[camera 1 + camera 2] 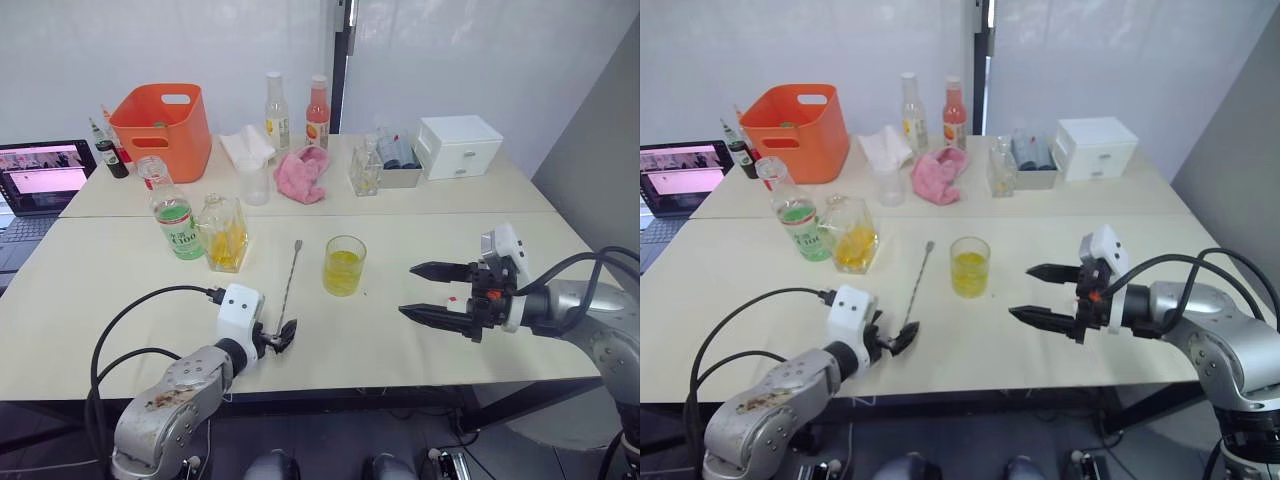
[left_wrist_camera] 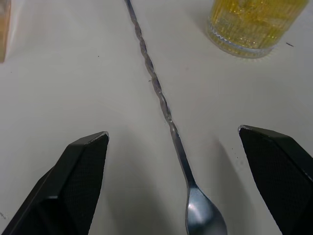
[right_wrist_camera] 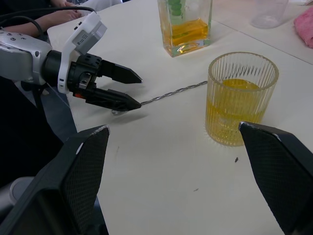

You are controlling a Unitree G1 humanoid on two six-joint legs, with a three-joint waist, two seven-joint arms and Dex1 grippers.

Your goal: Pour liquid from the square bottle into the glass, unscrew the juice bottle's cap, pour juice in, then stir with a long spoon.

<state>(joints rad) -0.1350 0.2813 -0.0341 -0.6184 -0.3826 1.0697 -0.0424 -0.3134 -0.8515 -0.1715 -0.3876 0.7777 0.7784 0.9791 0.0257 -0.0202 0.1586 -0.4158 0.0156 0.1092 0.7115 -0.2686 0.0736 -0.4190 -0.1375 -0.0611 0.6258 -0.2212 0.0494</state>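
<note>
While bare cream desk (image 1: 420,345) surrounds your wide-open left fingers (image 2: 80,161), the long twisted silver spoon (image 1: 289,282) lies flat between them, bowl nearest, handle pointing beyond the ribbed clear glass (image 1: 345,265); right fingers (image 1: 432,316) spread wide.

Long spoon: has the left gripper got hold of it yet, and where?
No. The left gripper is open, its fingers either side of the long spoon near the bowl, which lies on the table.

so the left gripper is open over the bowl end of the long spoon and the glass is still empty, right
Not quite. The left gripper is open over the bowl end of the long spoon, but the glass is not empty: the right wrist view shows it partly filled with yellow liquid.
</note>
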